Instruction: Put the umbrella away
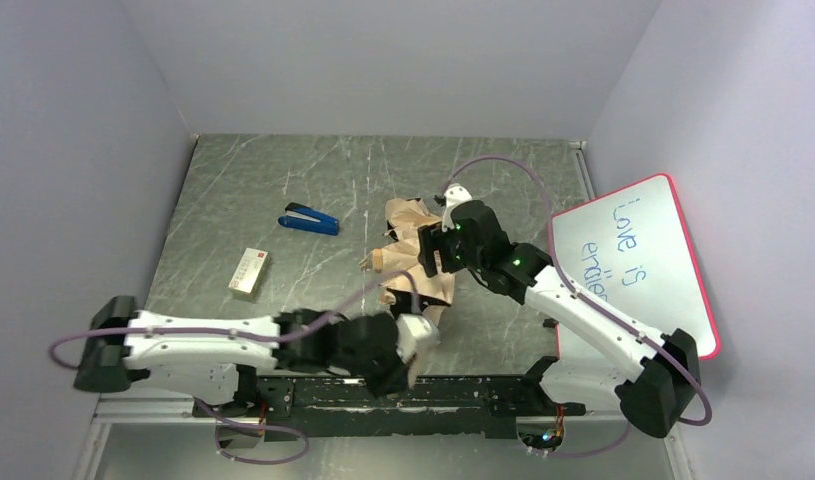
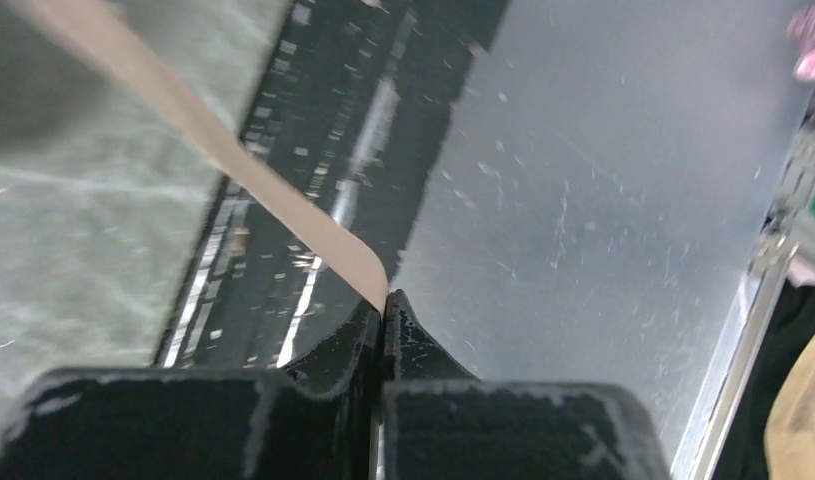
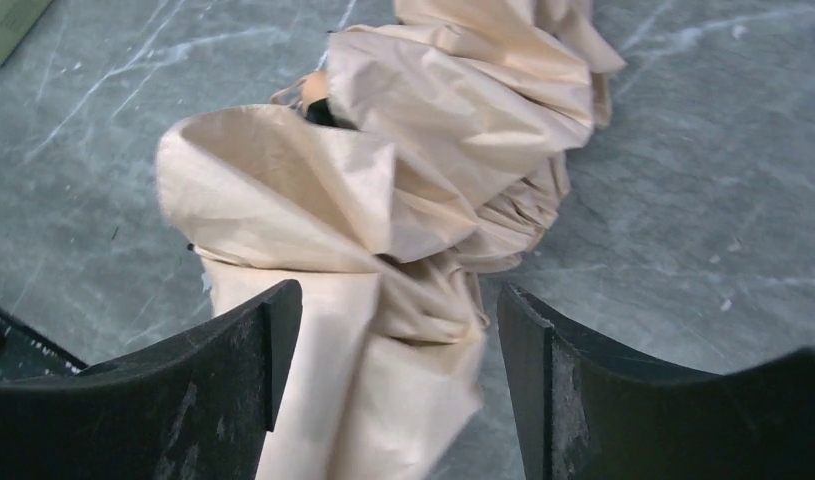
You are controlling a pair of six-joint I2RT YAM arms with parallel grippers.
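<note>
The umbrella (image 1: 415, 262) lies crumpled in the middle of the table, cream-beige canopy loosely bunched; its tan handle end pokes out left. It fills the right wrist view (image 3: 423, 170). My right gripper (image 3: 393, 330) is open, its jaws either side of the canopy fabric, hovering over the umbrella (image 1: 435, 250). My left gripper (image 2: 385, 300) is shut on the end of the beige strap (image 2: 233, 150), which runs taut up and left. In the top view the left gripper (image 1: 408, 372) is at the table's near edge, below the umbrella.
A blue stapler (image 1: 310, 219) and a small cream box (image 1: 248, 271) lie left of the umbrella. A pink-framed whiteboard (image 1: 643, 255) leans at the right wall. A black rail (image 1: 463, 385) runs along the near edge.
</note>
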